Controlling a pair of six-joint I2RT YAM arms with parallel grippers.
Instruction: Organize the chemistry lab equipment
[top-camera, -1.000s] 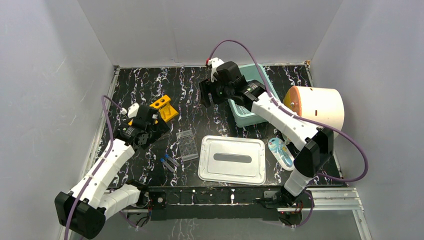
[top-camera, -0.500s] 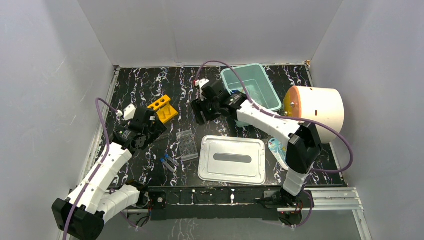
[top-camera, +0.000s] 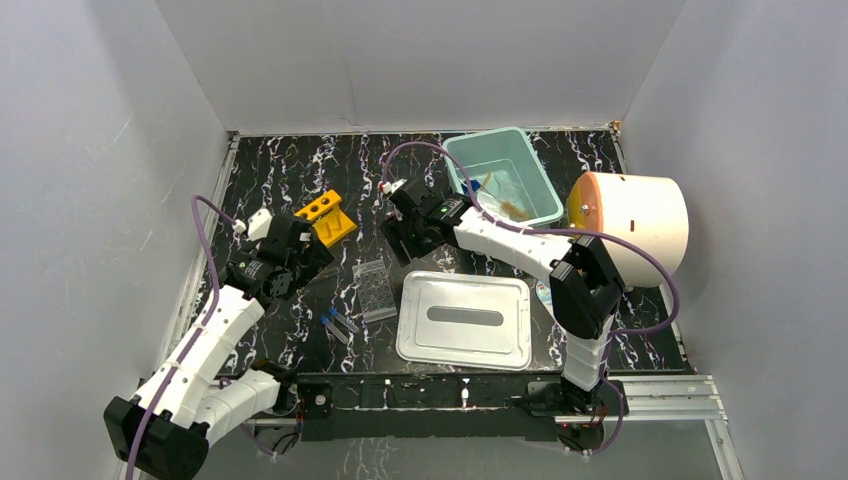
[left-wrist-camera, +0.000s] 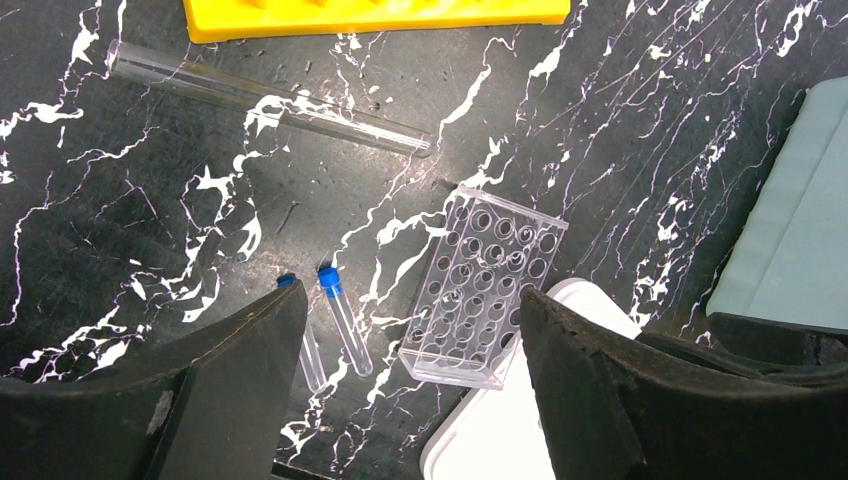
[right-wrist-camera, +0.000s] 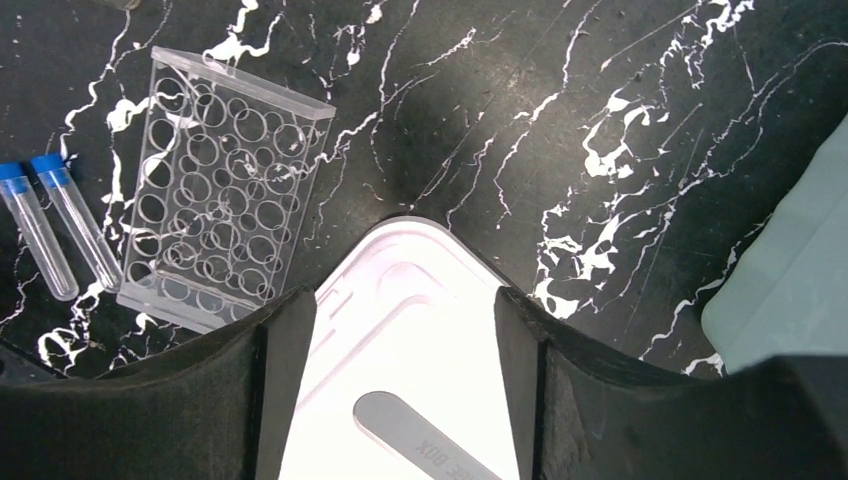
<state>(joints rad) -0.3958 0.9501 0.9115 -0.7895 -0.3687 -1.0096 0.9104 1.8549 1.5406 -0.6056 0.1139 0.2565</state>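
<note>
My left gripper (left-wrist-camera: 412, 297) hangs open and empty above the table, near the yellow-orange rack (top-camera: 328, 217). Below it lie a clear well plate (left-wrist-camera: 487, 285), two blue-capped tubes (left-wrist-camera: 340, 318) and a long clear glass tube (left-wrist-camera: 265, 97); the rack's edge (left-wrist-camera: 370, 12) shows at the top. My right gripper (right-wrist-camera: 403, 300) is open and empty over the far-left corner of the white lid (right-wrist-camera: 400, 340), with the well plate (right-wrist-camera: 225, 190) and tubes (right-wrist-camera: 70, 215) to its left. Amber tubing (top-camera: 512, 207) lies in the teal bin (top-camera: 455, 160).
The white lid (top-camera: 465, 318) lies flat near the front centre. A cream cylinder with an orange face (top-camera: 630, 215) lies on its side at the right. A small packet (top-camera: 546, 290) peeks out behind the right arm. Grey walls close in the table on three sides.
The right arm has swung from over the teal bin toward the left and front, ending over the lid's corner. The left gripper shifted slightly, then stayed still.
</note>
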